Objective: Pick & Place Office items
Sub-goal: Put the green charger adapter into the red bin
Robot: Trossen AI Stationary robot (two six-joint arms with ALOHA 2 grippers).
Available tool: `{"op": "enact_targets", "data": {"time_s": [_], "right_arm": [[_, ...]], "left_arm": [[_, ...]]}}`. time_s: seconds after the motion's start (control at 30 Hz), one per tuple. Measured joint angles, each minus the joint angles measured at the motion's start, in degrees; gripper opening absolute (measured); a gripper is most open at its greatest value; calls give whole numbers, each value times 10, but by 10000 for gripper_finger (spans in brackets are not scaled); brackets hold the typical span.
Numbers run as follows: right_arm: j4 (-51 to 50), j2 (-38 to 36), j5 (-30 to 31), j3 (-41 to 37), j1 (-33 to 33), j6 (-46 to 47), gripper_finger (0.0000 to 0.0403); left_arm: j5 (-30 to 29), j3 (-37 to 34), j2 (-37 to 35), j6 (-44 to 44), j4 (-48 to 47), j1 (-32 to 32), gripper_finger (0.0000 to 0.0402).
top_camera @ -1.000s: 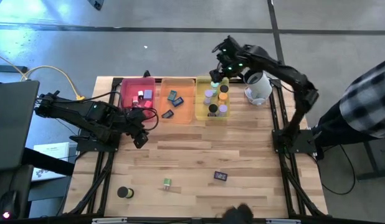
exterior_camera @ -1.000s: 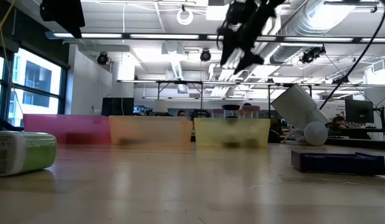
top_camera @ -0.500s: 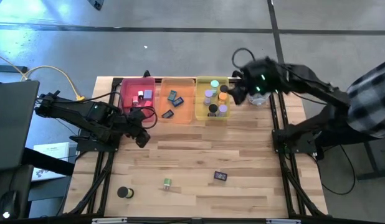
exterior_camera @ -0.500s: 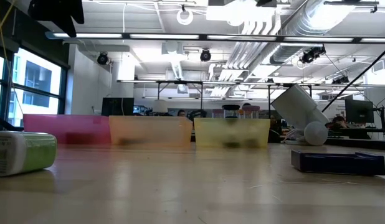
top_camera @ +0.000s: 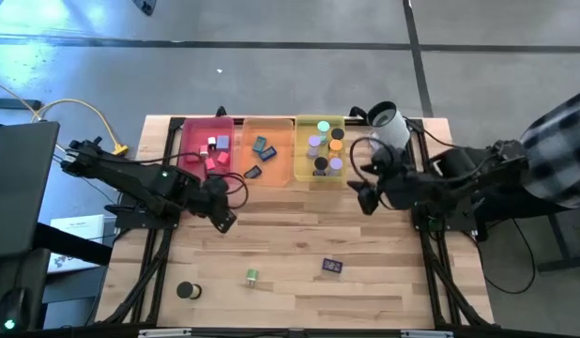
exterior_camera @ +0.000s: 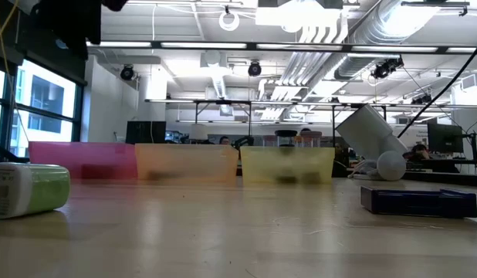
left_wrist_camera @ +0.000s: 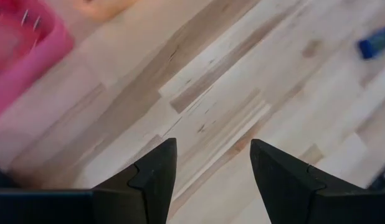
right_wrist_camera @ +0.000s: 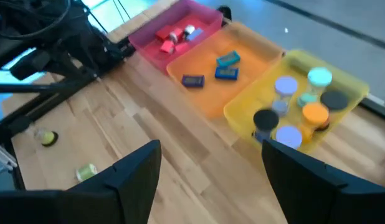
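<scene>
Three office items lie loose on the near part of the table: a black cylinder (top_camera: 187,291), a green cylinder (top_camera: 252,276) lying on its side (exterior_camera: 30,189), and a flat dark blue rectangle (top_camera: 332,267) lying flat (exterior_camera: 420,201). The other items sit in the pink tray (top_camera: 189,158), orange tray (top_camera: 281,141) and yellow tray (top_camera: 304,160). My left gripper (top_camera: 224,221) hangs open over bare wood just near of the pink tray, with nothing between its fingers (left_wrist_camera: 212,146). My right gripper (top_camera: 365,200) is open and empty (right_wrist_camera: 211,149), in the air near the yellow tray's right near corner.
A white rounded device (top_camera: 389,127) lies at the far right, beside the yellow tray. A person in a checked sleeve (top_camera: 557,141) stands off the table's right edge. Bare wood spans the table's middle between the trays and the loose items.
My right gripper has swung from above the yellow tray's far end toward the table's near edge and somewhat right, turning as it went, and stays open. My left gripper has shifted a little toward the table's near edge, and has rolled about its own axis.
</scene>
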Motion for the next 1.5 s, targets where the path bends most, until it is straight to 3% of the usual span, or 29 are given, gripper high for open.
{"op": "enact_targets", "data": {"time_s": [0.1,0.27,0.5,0.87,1.1,1.23,1.37,1.5], "right_arm": [[-1,0,4,-26,23,39,267],[0,0,4,-63,50,85,267],[0,0,-3,-97,67,123,267],[30,0,1,-101,101,124,267],[33,0,19,-101,106,123,267],[34,0,35,-101,106,122,267],[36,0,35,-101,106,123,267],[47,0,29,-101,106,123,267]], "left_arm": [[8,0,27,-39,-8,0,201],[67,0,76,-34,11,1,203],[98,0,144,-40,35,-10,203],[163,0,203,27,135,-50,204],[203,0,207,26,135,-51,270],[204,0,207,-3,135,-51,315],[212,0,207,-60,137,-56,329],[189,0,215,-191,137,-67,330]]}}
